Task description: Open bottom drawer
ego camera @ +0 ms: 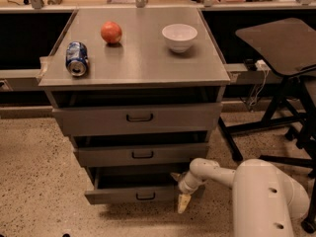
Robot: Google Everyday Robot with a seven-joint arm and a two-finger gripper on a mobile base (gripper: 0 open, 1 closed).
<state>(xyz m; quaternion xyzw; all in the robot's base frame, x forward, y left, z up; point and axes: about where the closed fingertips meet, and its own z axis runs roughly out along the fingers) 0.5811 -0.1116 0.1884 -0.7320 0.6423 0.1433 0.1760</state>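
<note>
Grey bottom drawer (133, 194): partly out, lower centre of your frame.
Gripper (179, 189): at its right end, fingers (183, 203) spread.

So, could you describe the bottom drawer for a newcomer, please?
Find the grey cabinet with a can, apple and bowl on top. The bottom drawer is the lowest of three: narrowest front, partly open, with the gripper at its right end.
</note>
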